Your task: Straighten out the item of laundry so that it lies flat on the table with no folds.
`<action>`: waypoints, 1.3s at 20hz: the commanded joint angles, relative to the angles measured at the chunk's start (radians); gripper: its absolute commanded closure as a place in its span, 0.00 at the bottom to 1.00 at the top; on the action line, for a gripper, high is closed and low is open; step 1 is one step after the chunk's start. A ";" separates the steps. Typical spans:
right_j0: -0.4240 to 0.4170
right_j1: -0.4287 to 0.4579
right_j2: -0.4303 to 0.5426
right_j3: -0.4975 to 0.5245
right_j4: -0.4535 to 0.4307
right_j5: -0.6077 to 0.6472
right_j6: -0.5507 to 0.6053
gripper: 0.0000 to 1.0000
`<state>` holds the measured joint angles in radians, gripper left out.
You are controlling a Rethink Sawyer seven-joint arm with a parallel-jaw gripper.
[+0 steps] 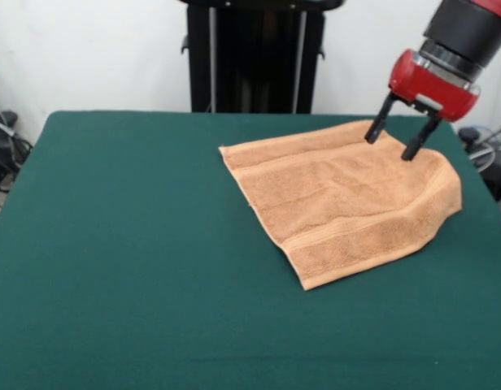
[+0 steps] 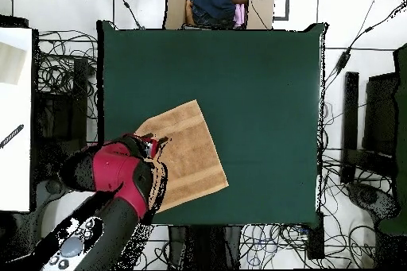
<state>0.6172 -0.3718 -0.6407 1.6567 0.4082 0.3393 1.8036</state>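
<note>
Lying on the dark green table (image 1: 137, 268), the orange-tan towel (image 1: 348, 203) is taken here as the landmark. In the front view, the nearest part of the table in front of the towel is seen as bare green felt. The towel itself is spread on the right half of the table, closer to the far edge than to the near one. Its near corner is pointed toward the camera, and a woven band is seen running parallel to its near edge. A second band is seen along its far edge. The cloth is mostly flat, but its right side is raised in a soft hump, and the edge there is curled downward.

Above the far right part of the towel, the gripper (image 1: 401, 140) is held by the red and black arm. Its two black fingers (image 1: 377, 126) are spread apart, with a clear gap between them, and nothing is held. The tips are above the cloth surface, not touching it.

Behind the towel, beyond the far table edge, the black pedestal (image 1: 254, 57) is seen. In the overhead view, a cardboard box (image 2: 219, 3) with clothes is seen past the opposite table edge.
</note>
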 commanded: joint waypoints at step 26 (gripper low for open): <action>-0.082 -0.004 0.138 -0.037 -0.110 0.323 0.157 0.00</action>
<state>0.5475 -0.4100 -0.6417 1.6159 0.3242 0.7341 1.8036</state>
